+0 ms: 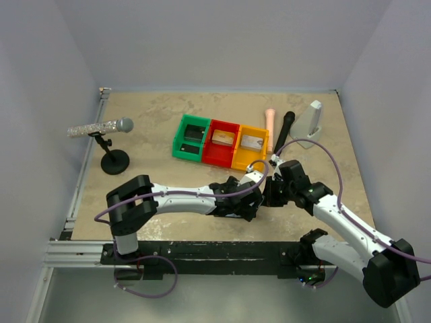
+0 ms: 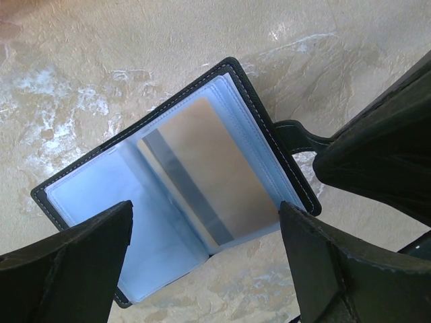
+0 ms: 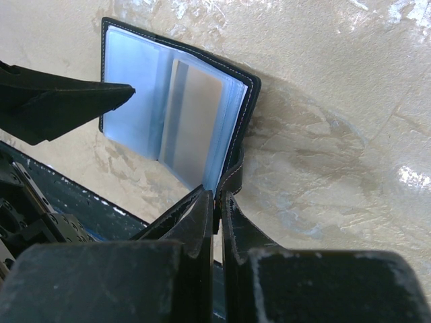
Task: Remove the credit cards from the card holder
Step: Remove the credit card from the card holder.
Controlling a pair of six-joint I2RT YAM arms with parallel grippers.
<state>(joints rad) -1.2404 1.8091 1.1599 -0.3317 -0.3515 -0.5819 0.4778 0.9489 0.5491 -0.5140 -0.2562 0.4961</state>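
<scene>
The card holder (image 2: 269, 128) lies open on the table, black outside with pale blue clear sleeves inside. A silvery-tan credit card (image 2: 215, 168) with a grey stripe sits in its right sleeve. It also shows in the right wrist view (image 3: 195, 121). My left gripper (image 2: 205, 215) is open just above the holder's near edge, touching nothing. My right gripper (image 3: 219, 200) is shut on the holder's black side tab (image 3: 232, 176). In the top view both grippers, left (image 1: 244, 199) and right (image 1: 273, 192), meet at the table's front centre and hide the holder.
Joined green (image 1: 182, 138), red (image 1: 210, 149) and yellow (image 1: 240, 153) bins stand behind the grippers, each with a card-like item inside. A microphone on a stand (image 1: 108, 128) is at the left. A pink stick (image 1: 271, 124), a black stick (image 1: 287, 126) and a grey-white object (image 1: 311, 121) lie back right.
</scene>
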